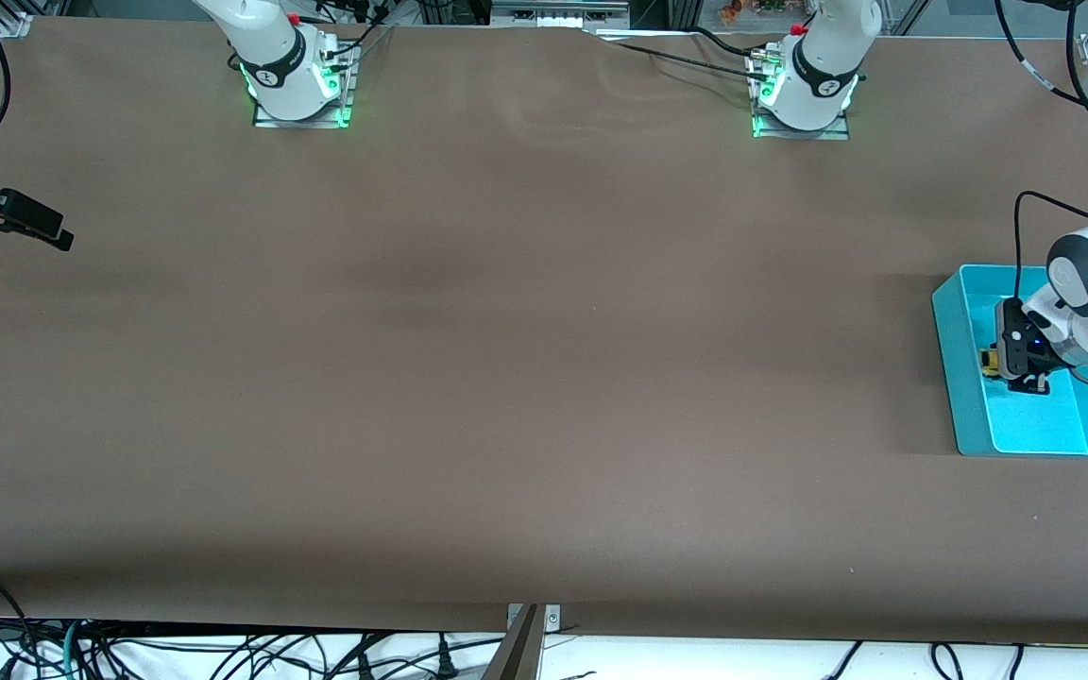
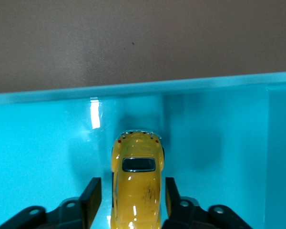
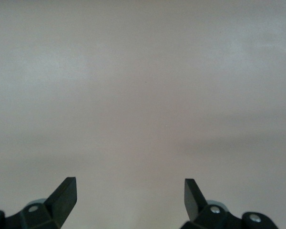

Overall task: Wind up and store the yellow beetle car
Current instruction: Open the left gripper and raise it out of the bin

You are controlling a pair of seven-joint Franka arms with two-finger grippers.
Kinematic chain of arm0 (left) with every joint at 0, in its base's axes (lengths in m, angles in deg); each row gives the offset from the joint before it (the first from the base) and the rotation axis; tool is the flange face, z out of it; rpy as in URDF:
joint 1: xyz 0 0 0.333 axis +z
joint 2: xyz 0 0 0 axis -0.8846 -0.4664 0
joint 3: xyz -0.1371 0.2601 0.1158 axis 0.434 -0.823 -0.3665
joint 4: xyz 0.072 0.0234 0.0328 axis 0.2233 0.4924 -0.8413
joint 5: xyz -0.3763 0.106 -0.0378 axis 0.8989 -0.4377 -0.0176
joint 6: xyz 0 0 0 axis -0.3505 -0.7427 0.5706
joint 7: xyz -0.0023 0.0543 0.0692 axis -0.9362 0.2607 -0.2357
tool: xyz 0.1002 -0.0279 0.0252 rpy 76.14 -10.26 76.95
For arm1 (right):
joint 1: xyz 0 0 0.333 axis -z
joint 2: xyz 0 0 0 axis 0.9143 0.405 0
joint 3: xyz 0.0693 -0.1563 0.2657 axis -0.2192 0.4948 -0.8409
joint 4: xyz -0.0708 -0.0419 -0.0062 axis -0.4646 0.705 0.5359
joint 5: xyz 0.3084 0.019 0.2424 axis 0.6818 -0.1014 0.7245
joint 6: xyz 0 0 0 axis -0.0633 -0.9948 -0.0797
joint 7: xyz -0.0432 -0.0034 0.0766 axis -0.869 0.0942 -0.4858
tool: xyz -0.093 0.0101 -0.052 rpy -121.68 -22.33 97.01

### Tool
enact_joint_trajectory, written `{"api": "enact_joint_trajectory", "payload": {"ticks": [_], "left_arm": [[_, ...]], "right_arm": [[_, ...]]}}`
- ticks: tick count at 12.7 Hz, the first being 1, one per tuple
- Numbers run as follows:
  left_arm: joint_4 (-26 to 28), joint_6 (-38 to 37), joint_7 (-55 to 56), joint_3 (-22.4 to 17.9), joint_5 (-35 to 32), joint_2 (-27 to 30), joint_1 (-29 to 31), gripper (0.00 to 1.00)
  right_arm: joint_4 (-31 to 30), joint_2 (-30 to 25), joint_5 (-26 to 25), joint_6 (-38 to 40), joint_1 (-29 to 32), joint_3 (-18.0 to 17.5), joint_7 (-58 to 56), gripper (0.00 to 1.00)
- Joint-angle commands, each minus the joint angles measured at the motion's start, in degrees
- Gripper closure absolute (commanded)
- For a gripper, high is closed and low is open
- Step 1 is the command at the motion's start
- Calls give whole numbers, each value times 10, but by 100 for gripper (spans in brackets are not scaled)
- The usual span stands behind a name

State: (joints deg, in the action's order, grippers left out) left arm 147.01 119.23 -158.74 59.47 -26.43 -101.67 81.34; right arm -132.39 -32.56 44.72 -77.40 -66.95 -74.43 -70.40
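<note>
The yellow beetle car (image 2: 136, 183) lies on the floor of the cyan bin (image 2: 43, 143). My left gripper (image 2: 132, 187) is down in the bin with its jaws on either side of the car and slightly apart from it, so it is open. In the front view the car (image 1: 988, 360) shows as a small yellow spot beside the left gripper (image 1: 1026, 368), inside the bin (image 1: 958, 378). My right gripper (image 1: 58, 234) is open and empty, waiting over bare table at the right arm's end; its wrist view shows the open jaws (image 3: 130, 185) over brown table only.
The bin stands at the left arm's end of the table. It is one open compartment; the car is in it. The brown table (image 1: 506, 359) spreads between the arms.
</note>
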Motion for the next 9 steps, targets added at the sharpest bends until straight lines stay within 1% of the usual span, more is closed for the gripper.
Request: {"api": "enact_joint_trajectory", "payload": {"ticks": [1, 3, 5, 6, 7, 9], "left_arm": [[-21, -82, 28, -1, 15, 42, -9, 0], [-32, -158, 109, 1, 16, 90, -24, 0], [-35, -233, 229, 5, 16, 139, -53, 0], [-45, -268, 296, 28, 17, 158, -54, 0], [-69, -314, 369, 51, 18, 169, -54, 0], [-142, -409, 501, 93, 18, 170, -54, 0]], "right_arm": [[4, -4, 3, 12, 4, -1, -7, 0], [4, -4, 3, 12, 4, -1, -7, 0], [4, -4, 3, 12, 4, -1, -7, 0], [4, -4, 3, 12, 4, -1, -7, 0], [4, -4, 3, 12, 4, -1, -7, 0], [4, -4, 3, 12, 4, -1, -6, 0]]}}
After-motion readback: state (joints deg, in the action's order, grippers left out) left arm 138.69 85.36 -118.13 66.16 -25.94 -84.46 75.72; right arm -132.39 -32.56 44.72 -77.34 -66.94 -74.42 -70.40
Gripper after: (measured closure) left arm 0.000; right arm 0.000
